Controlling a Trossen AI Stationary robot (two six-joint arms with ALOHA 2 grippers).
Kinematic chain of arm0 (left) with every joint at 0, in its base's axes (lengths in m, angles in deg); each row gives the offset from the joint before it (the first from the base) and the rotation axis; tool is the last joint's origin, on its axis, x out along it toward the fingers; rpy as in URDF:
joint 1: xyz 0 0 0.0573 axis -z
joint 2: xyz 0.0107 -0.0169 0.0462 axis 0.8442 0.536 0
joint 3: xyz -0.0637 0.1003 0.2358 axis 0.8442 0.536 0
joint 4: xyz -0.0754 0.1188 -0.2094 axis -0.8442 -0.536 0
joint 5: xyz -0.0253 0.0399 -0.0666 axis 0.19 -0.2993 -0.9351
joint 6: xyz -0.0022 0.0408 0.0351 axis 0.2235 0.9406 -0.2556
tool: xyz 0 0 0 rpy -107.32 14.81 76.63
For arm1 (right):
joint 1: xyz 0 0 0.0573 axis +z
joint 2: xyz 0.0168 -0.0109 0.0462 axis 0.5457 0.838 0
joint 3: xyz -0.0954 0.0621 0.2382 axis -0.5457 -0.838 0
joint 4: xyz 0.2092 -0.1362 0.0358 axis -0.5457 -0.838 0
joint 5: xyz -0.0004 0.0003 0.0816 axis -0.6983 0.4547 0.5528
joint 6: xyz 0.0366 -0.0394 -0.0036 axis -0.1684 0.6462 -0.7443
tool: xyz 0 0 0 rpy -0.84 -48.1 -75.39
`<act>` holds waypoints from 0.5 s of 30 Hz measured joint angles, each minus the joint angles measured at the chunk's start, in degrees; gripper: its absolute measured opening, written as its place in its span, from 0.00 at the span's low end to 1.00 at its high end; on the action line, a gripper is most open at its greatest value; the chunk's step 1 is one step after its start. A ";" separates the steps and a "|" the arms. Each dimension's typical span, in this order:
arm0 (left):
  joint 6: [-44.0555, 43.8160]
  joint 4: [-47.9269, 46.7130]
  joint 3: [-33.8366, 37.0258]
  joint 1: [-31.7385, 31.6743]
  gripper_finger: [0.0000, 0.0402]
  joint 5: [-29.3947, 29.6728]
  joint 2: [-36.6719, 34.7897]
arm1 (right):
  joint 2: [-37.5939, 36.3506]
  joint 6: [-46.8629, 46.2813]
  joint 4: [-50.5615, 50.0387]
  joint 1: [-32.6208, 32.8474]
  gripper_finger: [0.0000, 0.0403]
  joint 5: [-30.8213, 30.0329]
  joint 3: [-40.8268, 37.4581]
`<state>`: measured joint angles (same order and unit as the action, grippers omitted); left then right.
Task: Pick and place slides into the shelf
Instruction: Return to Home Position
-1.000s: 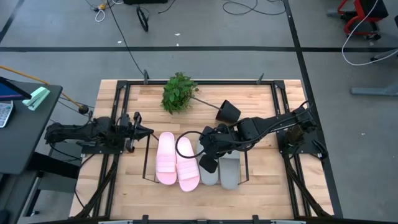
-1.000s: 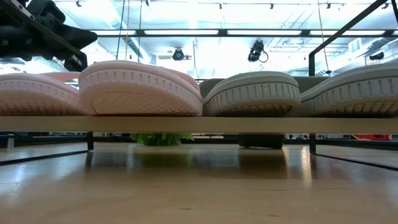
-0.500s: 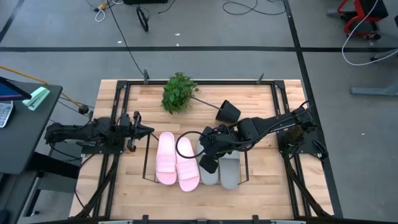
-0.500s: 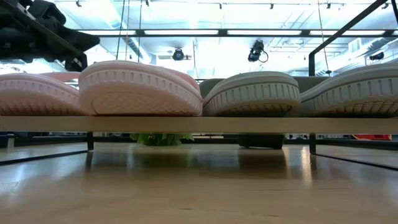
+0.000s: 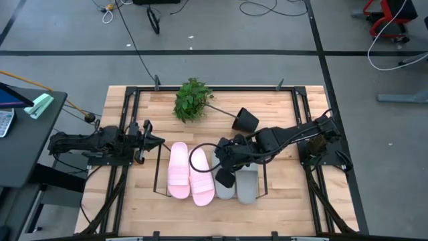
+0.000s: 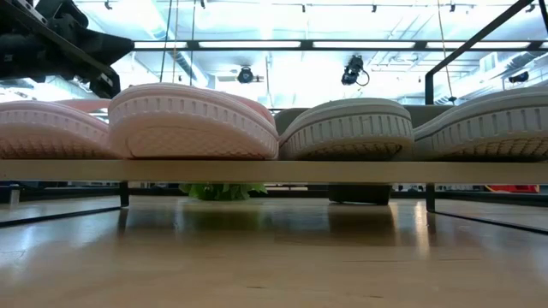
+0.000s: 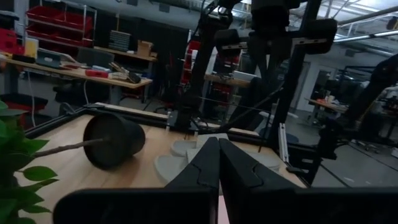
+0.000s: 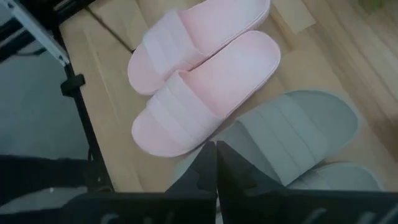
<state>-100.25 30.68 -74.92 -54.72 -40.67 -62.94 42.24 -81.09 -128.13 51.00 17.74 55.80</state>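
High view shows the four slides lying side by side in a row on the shelf (image 5: 160,174), the thin black wire rack near the front middle of the wooden table (image 5: 294,201): two pink slides (image 5: 179,171) on the left side of the row and two grey-green slides (image 5: 246,185) on the right side. Low view has their ribbed soles lined up along the shelf's pale front bar, each touching the next. The right gripper (image 5: 225,175) hovers over the grey-green pair, just beside the inner pink one, its arm reaching in from the table's right side. Right wrist view shows its two dark fingers (image 8: 205,163) pressed together with nothing between them, and all four slides below. The left gripper (image 5: 157,141) waits near the shelf's rear left corner, clear of the slides, with its fingers (image 7: 208,158) also closed and empty. A dark arm part at the low view's upper left is probably the left arm, though that is hard to confirm. Behind the shelf, a green plant (image 5: 192,100) lies with its black pot (image 5: 245,120) tipped on its side.
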 joint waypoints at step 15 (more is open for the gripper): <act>0.06 -0.02 0.04 -0.02 0.06 -0.42 0.04 | -4.63 12.69 14.14 -1.02 0.00 5.85 -14.33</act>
<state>-100.20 30.66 -74.87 -54.74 -41.09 -62.89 37.61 -68.40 -113.99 49.97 23.60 41.47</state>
